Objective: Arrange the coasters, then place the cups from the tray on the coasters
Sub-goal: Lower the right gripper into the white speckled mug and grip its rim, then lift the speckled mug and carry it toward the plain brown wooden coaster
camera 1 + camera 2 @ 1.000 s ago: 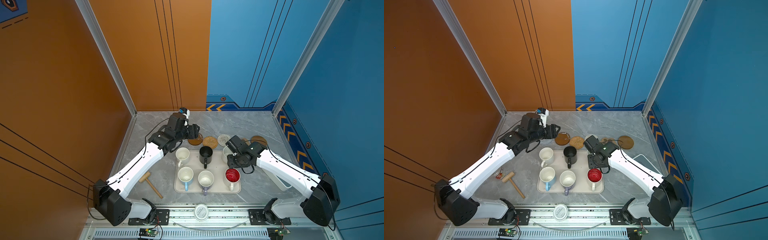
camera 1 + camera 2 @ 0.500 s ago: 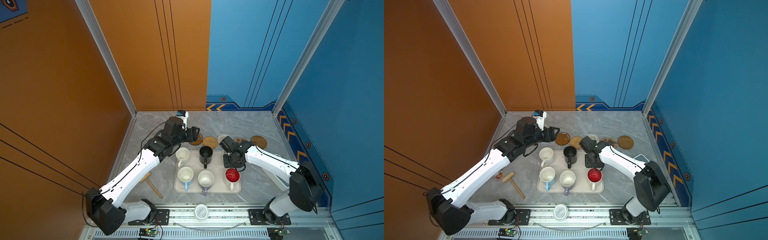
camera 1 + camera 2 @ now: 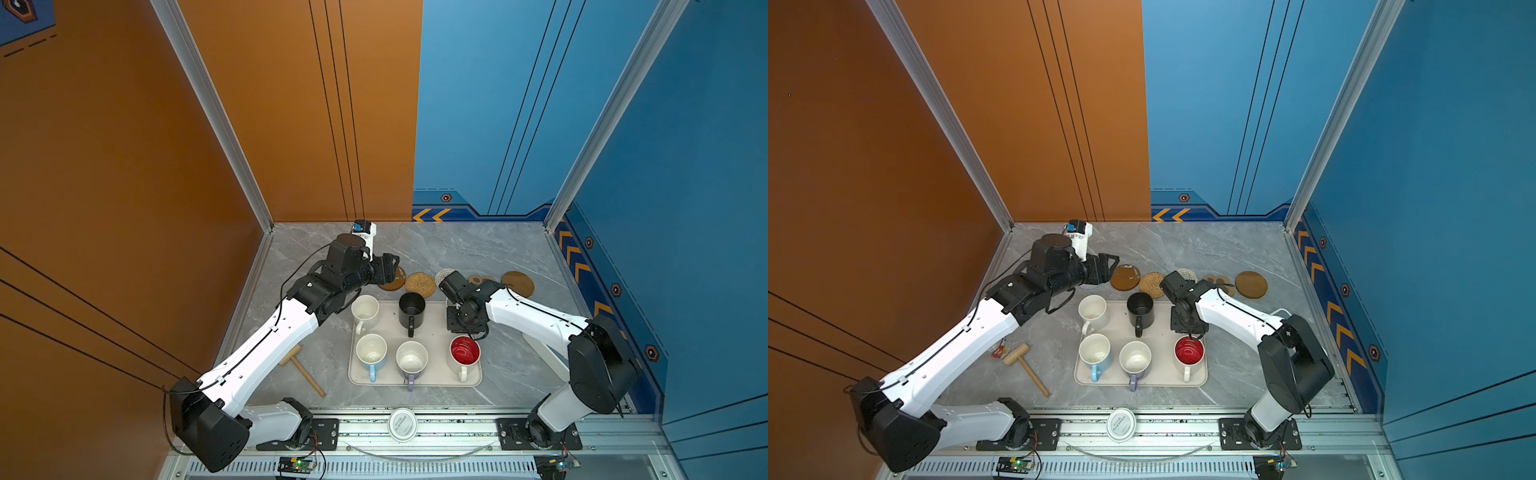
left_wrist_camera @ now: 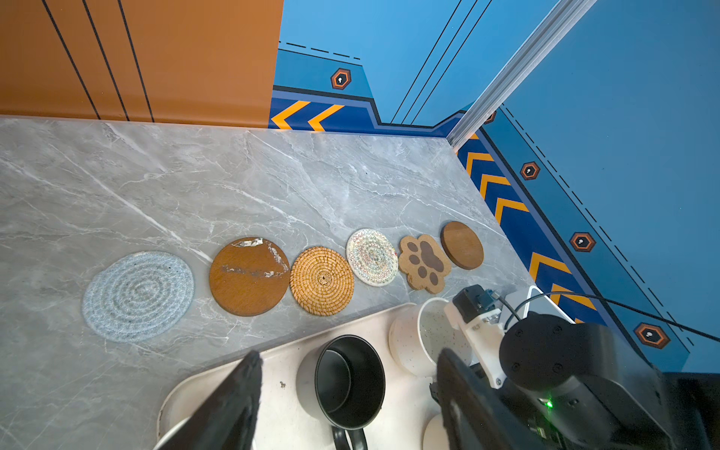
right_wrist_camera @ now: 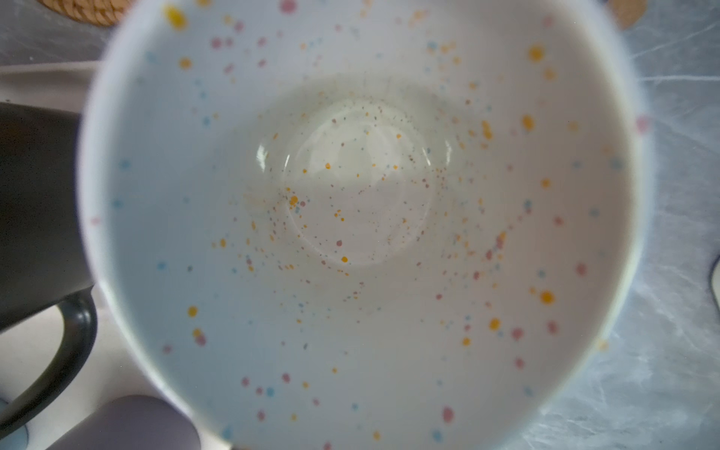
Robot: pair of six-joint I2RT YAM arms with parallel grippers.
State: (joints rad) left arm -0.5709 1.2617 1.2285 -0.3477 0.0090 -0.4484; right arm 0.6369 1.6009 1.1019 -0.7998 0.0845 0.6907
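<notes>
Six coasters lie in a row behind the tray [image 3: 435,330]: grey-blue woven [image 4: 138,296], brown disc [image 4: 249,276], rattan [image 4: 321,280], whitish woven [image 4: 372,257], paw [image 4: 424,263], brown disc [image 4: 461,245]. On the tray stand the white [image 3: 365,309], black [image 3: 411,309], light blue [image 3: 371,353], lavender [image 3: 411,357] and red-inside [image 3: 464,351] cups. My left gripper [image 3: 388,266] hovers open and empty by the left coasters. My right gripper [image 3: 461,322] points down over the speckled cup [image 5: 350,214] at the tray's far right corner; its jaws are hidden.
A wooden mallet [image 3: 301,370] lies left of the tray, with a small red wrapper [image 3: 1000,351] beside it. A round white lid [image 3: 402,424] sits on the front rail. A white box-like holder [image 3: 544,353] is mostly hidden under the right arm.
The right arm has folded, elbow swinging inward, and its gripper has shifted a little left over the speckled cup. The left gripper has hardly moved.
</notes>
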